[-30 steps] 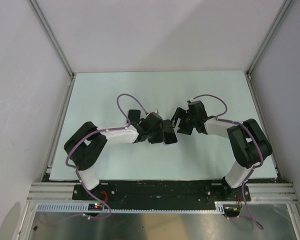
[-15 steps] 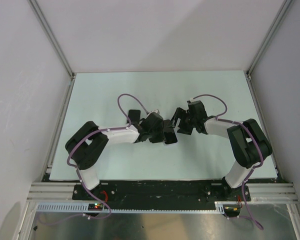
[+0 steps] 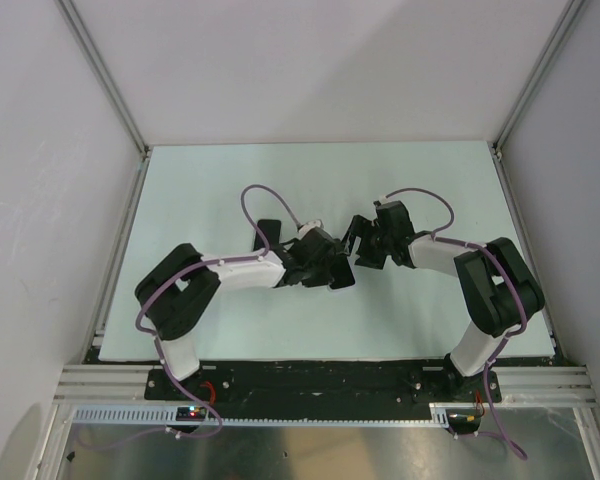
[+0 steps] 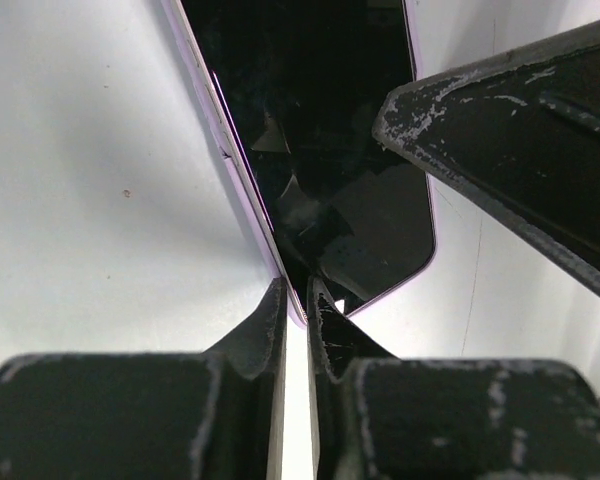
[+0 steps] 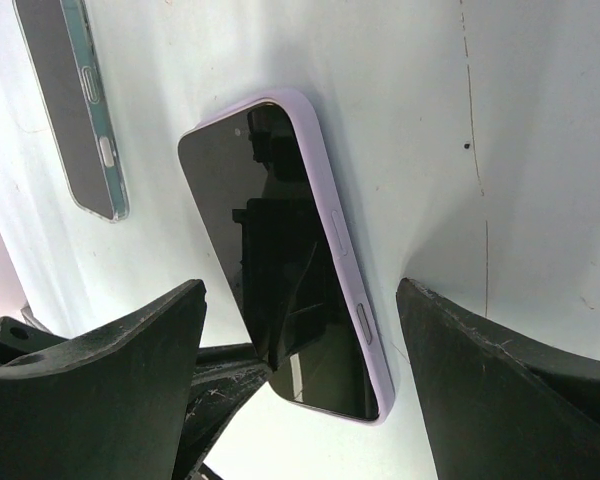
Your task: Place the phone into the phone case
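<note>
Left wrist view is showing the left gripper (image 4: pixel 296 290) nearly closed at the phone's (image 4: pixel 320 130) six-o'clock corner, hold unclear, while the right gripper (image 5: pixel 300 290) is gaping, so I am judging a gentle, untwisted nip best.

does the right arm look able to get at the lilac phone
probably yes: the lilac-edged phone lies between the fingers of the open right end effector; only the left end effector crowds one corner.

We see a phone (image 5: pixel 280 290) with a glossy black screen and lilac rim, a clear, grey-tinted phone case (image 5: pixel 75 110), a pale mint-white tabletop (image 3: pixel 210 190), and the black, grey-scuffed left pincer (image 4: pixel 297 292).
</note>
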Robot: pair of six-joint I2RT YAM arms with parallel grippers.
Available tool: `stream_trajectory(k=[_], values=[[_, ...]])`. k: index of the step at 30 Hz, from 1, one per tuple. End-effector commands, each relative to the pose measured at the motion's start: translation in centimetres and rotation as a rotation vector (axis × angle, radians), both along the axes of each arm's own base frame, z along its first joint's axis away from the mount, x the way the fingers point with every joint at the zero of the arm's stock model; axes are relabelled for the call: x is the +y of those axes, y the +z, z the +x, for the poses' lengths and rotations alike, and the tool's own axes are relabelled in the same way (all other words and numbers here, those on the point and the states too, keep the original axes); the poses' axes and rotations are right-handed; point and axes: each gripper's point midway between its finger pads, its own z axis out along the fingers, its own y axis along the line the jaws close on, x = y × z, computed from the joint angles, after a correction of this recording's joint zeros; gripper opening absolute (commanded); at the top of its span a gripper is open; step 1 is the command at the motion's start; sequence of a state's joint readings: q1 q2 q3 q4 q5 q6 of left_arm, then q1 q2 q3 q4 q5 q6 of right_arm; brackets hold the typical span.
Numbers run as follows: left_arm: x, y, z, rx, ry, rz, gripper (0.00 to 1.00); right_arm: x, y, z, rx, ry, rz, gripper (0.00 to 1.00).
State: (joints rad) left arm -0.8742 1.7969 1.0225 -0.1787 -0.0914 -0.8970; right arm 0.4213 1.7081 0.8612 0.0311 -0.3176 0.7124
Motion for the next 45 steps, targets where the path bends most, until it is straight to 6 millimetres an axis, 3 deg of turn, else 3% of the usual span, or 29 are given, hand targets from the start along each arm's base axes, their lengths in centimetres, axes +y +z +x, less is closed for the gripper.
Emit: stream_trajectory(k=[1,11,24,32,39,45], values=[[4.6,-7.4,-5.0,0.141,-0.052,0.298,0.10,-1.0,-0.5,0.2,-0.005,-0.011,-0.071,0.83],[3.7,-10.6,-7.7,0.195,-0.082,0.385,0.02,-1.1,-0.8,1.1,-0.017,-0.011,-0.105,0.83],[2.6,-12.7,-11.0,0.259,-0.125,0.436,0.00,-1.2,-0.8,3.0,-0.004,-0.045,-0.082,0.84],[0.5,-8.4,-8.9,0.179,-0.127,0.332,0.02,-1.0,-0.4,4.8,-0.008,-0.053,-0.069,0.83],[0.2,-3.1,-5.0,0.077,-0.093,0.234,0.20,-0.5,-1.1,5.8,0.002,-0.043,-0.075,0.83],[0.6,0.6,-1.9,0.012,-0.053,0.164,0.30,-0.1,-1.5,6.4,0.006,-0.039,-0.089,0.81]])
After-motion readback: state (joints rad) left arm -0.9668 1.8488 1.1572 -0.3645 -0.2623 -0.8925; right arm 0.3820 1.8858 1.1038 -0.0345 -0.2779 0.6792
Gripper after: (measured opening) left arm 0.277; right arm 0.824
